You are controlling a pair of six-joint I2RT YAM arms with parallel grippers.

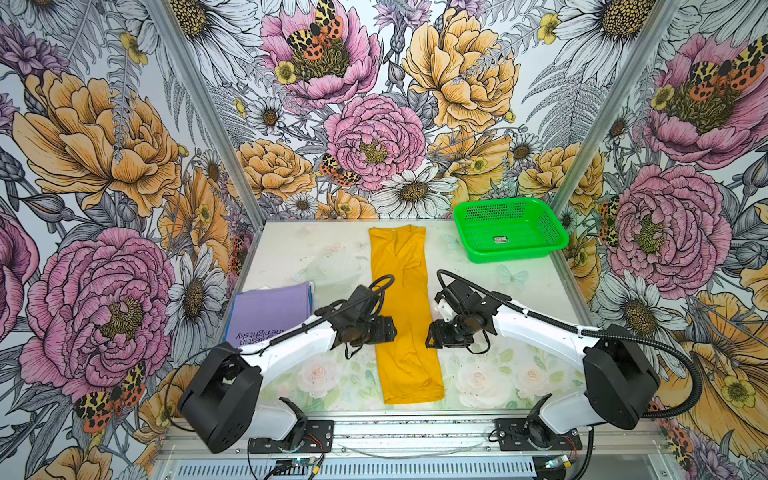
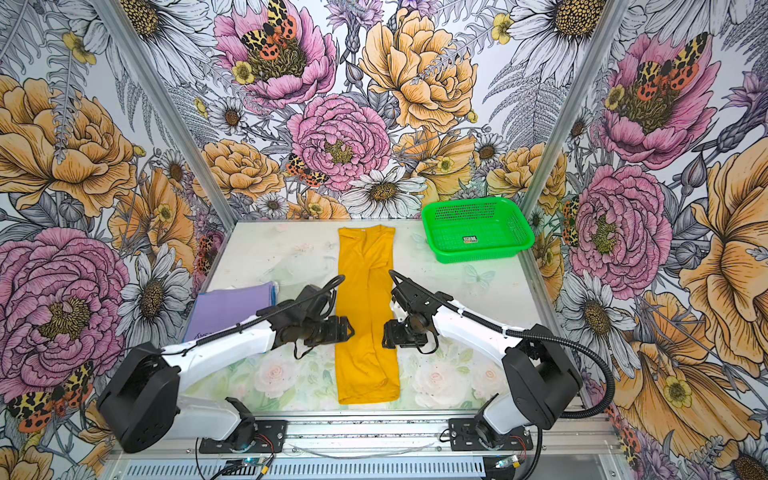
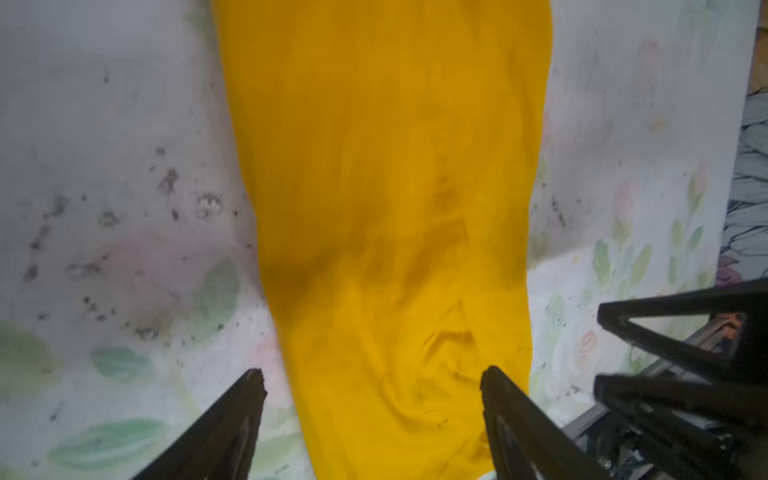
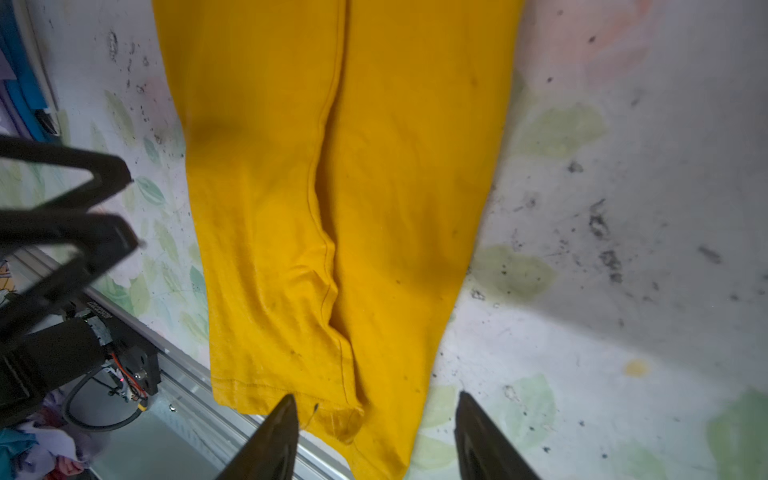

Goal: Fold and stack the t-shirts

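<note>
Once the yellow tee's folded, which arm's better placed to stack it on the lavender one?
Left, probably: the lavender t-shirt lies nearer the left gripper; the right gripper sits across the yellow t-shirt from it.

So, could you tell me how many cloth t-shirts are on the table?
At least 3: a mustard-yellow cloth t-shirt folded lengthwise mid-table, a folded lavender-purple t-shirt at the left edge, and a blue one showing beneath that; others may lie hidden beneath it.

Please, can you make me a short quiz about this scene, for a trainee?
1. True or false: the yellow t-shirt lies folded into a long strip between the left gripper and the right gripper.
2. The green basket stands: A) on the yellow t-shirt; B) at the far right corner; C) at the near left corner.
3. Fill in: in both top views, the purple t-shirt lies to the ___ of the yellow one.
Key: 1 true; 2 B; 3 left.
</note>
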